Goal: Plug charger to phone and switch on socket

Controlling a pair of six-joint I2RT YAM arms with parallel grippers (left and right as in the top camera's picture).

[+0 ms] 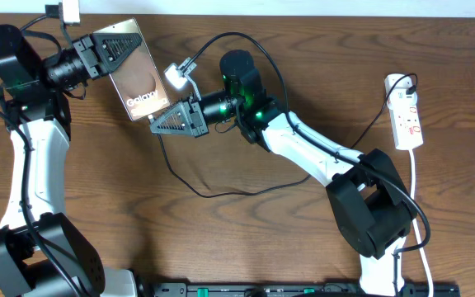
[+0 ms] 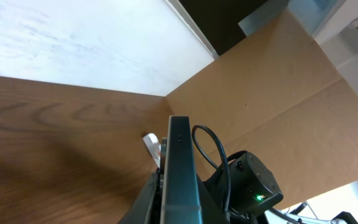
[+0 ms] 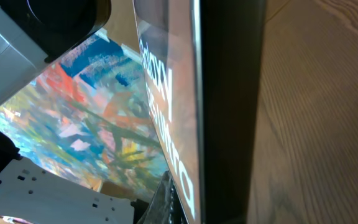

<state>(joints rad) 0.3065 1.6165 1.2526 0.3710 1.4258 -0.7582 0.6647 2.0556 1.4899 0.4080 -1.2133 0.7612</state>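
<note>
Phone (image 1: 138, 87) is rigid, slick and light, clamped edgewise in my left gripper (image 1: 122, 45). Charger (image 1: 198, 192) is limp; my right gripper (image 1: 159, 124) pinches it just behind the plug.

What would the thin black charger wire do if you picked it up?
Probably floppy: the charger hangs in a loose curve from my right gripper, so it would likely droop if lifted. It looks thin, so probably light; a push might bend it.

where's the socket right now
In the overhead view the socket lies at the table's far right side, outside the right arm, its white cord running back toward the robot's base.
</note>
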